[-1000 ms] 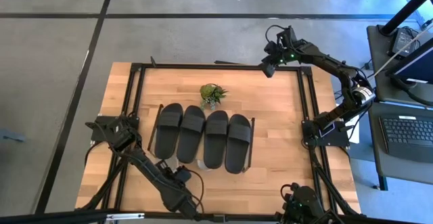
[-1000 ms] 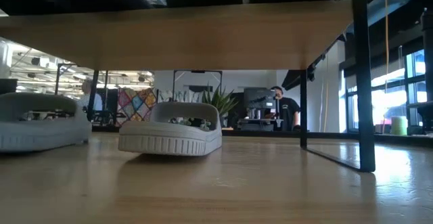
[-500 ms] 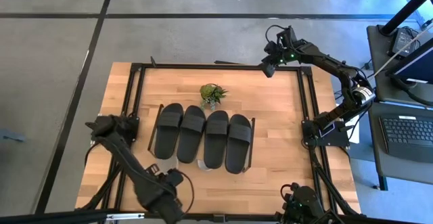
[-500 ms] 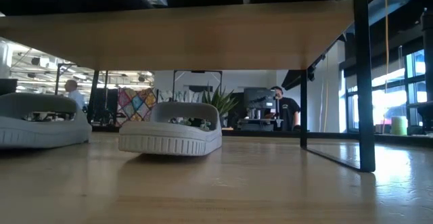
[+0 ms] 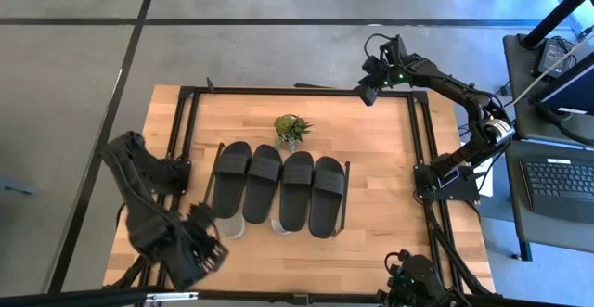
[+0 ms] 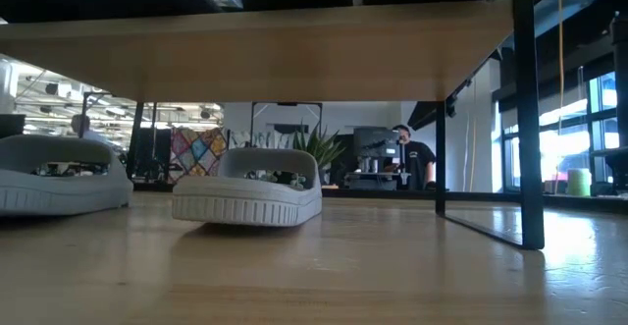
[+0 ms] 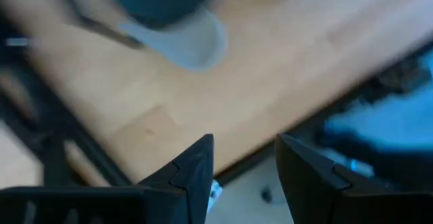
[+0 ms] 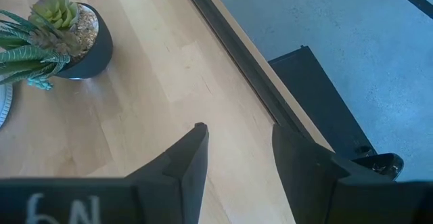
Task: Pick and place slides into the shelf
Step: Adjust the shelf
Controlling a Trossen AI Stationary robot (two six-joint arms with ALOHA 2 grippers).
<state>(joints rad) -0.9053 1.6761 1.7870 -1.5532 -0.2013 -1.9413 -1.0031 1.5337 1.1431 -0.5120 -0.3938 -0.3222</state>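
Note:
Several black slides [image 5: 277,186] lie side by side on top of the shelf [image 5: 347,179]. Two grey-white slides stand on the table under the shelf board [image 6: 255,60]: one [image 6: 247,188] in the middle, one [image 6: 59,175] at the left. Their near ends [image 5: 232,226] stick out below the black ones. My left gripper [image 5: 202,251] hangs high over the table's near left part, open and empty, pointing steeply down; its wrist view shows a grey-white slide's end [image 7: 186,38] ahead of the gripper [image 7: 243,146]. My right gripper [image 5: 369,91] waits open over the far right corner.
A small potted plant [image 5: 290,129] stands behind the shelf, also in the right wrist view [image 8: 64,28]. Black rails [image 5: 422,149] frame the tabletop. Bare wood lies right of the shelf and along the near edge. A person [image 6: 410,160] sits in the room beyond.
My left gripper has risen from low beside the grey-white slides' near ends and swung toward the table's left edge, rolling its wrist as it went. Its fingers stay open and empty. Both grey-white slides stay where they were under the shelf.

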